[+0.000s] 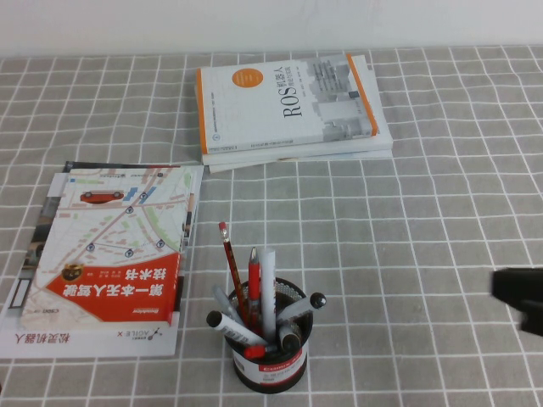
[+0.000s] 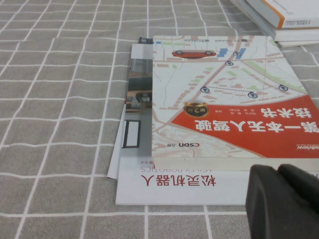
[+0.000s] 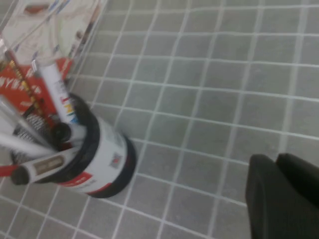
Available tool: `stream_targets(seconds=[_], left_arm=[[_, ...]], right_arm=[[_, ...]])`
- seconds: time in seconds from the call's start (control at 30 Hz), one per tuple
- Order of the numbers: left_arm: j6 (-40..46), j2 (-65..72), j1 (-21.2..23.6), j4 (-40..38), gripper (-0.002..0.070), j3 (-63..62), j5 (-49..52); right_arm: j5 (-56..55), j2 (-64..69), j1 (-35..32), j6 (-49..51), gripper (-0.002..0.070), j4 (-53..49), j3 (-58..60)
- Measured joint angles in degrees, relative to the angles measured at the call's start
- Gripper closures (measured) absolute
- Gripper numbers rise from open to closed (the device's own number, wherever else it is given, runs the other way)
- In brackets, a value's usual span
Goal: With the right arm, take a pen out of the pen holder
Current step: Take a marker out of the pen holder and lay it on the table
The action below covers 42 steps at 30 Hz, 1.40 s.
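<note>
Your right jaws, shut and empty, hang well right of the pen holder point(image 1: 270, 365); left jaws, shut, near the book point(image 2: 234, 124).

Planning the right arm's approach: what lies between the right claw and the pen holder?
Only bare checked cloth, as the high view shows. The right claw sits at the right edge, pen holder front centre; the left claw hovers by the red book.
</note>
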Motion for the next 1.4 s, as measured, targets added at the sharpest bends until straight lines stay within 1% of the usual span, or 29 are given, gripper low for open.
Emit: stream_targets(seconds=[0.13, 0.23, 0.33, 0.5, 0.6, 0.7, 0.83, 0.9, 1.0, 1.07, 1.17, 1.27, 1.4], left_arm=[[0.00, 0.00, 0.00, 0.00, 0.0678, 0.00, 0.00], [0.00, 0.00, 0.00, 0.00, 0.0678, 0.00, 0.00], [0.00, 0.00, 0.00, 0.00, 0.0678, 0.00, 0.00], [0.00, 0.00, 0.00, 0.00, 0.0678, 0.00, 0.00], [0.00, 0.00, 0.00, 0.00, 0.0678, 0.00, 0.00], [0.00, 0.00, 0.00, 0.00, 0.0678, 0.00, 0.00], [0.00, 0.00, 0.00, 0.00, 0.0678, 0.00, 0.00], [0.00, 0.00, 0.00, 0.00, 0.0678, 0.00, 0.00], [0.00, 0.00, 0.00, 0.00, 0.0678, 0.00, 0.00], [0.00, 0.00, 0.00, 0.00, 0.0678, 0.00, 0.00], [0.00, 0.00, 0.00, 0.00, 0.0678, 0.00, 0.00], [0.00, 0.00, 0.00, 0.00, 0.0678, 0.00, 0.00], [0.00, 0.00, 0.00, 0.00, 0.0678, 0.00, 0.00]], right_arm=[[-6.26, 5.60, 9.60, -0.37, 0.0688, -0.11, -2.23], [-10.90, 9.54, 17.01, -0.37, 0.0689, -2.01, -4.63], [-16.39, 12.84, 24.37, -0.37, 0.0689, -5.58, -5.70], [-29.25, 14.47, 36.73, -0.50, 0.0689, -12.19, -5.26], [-37.69, 14.35, 42.23, -0.60, 0.0688, -14.53, -3.14], [-43.95, 14.35, 46.21, -0.80, 0.0688, -15.93, -0.60], [-49.22, 14.35, 49.03, -0.80, 0.0667, -19.08, 2.05], [-54.21, 14.35, 49.81, -0.80, 0.0623, -21.37, 4.36], [-61.84, 14.35, 50.18, 0.40, 0.0508, -24.13, 8.86], [-65.32, 14.35, 50.18, 2.07, 0.0426, -25.66, 11.20], [-68.63, 14.93, 50.18, 4.17, 0.0330, -28.38, 13.28], [-70.68, 17.83, 50.18, 6.59, 0.0293, -31.26, 13.65], [-75.62, 23.26, 50.31, 7.69, 0.0281, -33.39, 13.65]])
